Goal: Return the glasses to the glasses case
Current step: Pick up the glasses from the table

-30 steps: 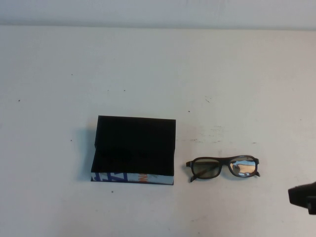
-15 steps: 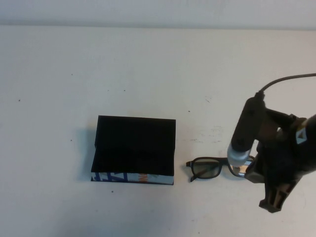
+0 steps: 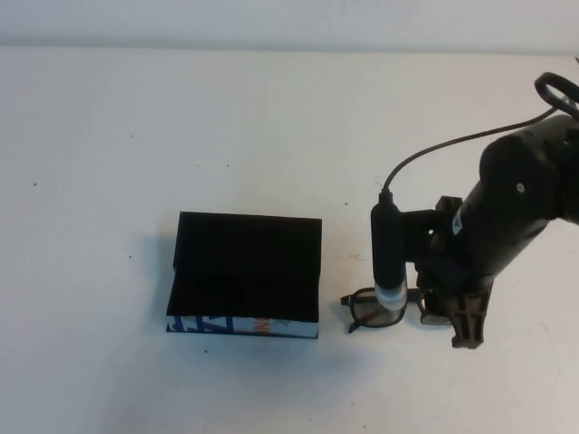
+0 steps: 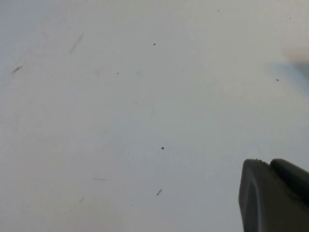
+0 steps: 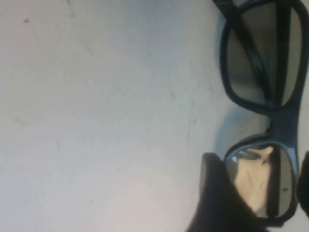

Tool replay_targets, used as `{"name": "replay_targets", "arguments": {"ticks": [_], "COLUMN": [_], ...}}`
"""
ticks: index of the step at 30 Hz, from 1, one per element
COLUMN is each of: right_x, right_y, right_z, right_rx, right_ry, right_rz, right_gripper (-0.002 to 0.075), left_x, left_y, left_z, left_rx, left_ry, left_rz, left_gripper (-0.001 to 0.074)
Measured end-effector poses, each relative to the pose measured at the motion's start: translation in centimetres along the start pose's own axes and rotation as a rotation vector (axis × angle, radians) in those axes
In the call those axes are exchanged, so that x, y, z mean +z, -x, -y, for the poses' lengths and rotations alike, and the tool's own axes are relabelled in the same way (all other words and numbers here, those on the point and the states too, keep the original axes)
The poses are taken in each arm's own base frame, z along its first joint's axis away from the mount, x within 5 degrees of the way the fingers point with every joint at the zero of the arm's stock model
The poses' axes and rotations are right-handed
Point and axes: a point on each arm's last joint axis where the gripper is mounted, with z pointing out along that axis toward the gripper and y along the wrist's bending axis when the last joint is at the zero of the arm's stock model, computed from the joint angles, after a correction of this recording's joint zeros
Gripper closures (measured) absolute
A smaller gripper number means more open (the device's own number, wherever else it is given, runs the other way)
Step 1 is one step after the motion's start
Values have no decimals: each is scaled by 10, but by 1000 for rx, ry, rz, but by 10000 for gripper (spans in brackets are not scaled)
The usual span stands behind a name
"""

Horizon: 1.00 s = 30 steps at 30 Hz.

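From above the right gripper (image 3: 457,318) hid half the glasses (image 3: 373,307) beside the glasses case (image 3: 246,271), but its wrist view showed fingers (image 5: 217,203) spread above one lens, gripping nothing; the left gripper (image 4: 273,195) I couldn't tell.

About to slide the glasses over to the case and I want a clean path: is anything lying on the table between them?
Nothing visible does. Only bare table separates the glasses from the glasses case. The right pincer is coming down over the glasses, opening. The left pincer is parked elsewhere.

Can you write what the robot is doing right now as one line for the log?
right gripper: opening, above glasses | glasses: on table | case: open, beside | left gripper: parked
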Motion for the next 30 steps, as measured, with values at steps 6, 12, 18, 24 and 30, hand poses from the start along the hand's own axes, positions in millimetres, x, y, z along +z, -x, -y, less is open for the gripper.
{"name": "replay_targets", "arguments": {"ticks": [6,12,18,24,30], "right_x": [20,33,46,50,55], "right_y": [2,5,7,8,9], "right_z": [32,47,49,57,62], "right_rx": [-3,-16,-50,-48,-49], "right_ry": [15,77,119,128,140], "right_rz": [-20,-5,0,-4,-9], "right_gripper": [402,401,401,401,401], "left_x": [0,0,0,0,0], "left_y": [0,0,0,0,0], "left_z": [0,0,0,0,0], "left_rx": [0,0,0,0,0], "left_ry": [0,0,0,0,0], "left_rz": [0,0,0,0,0], "left_gripper": [738,738,738,738,738]}}
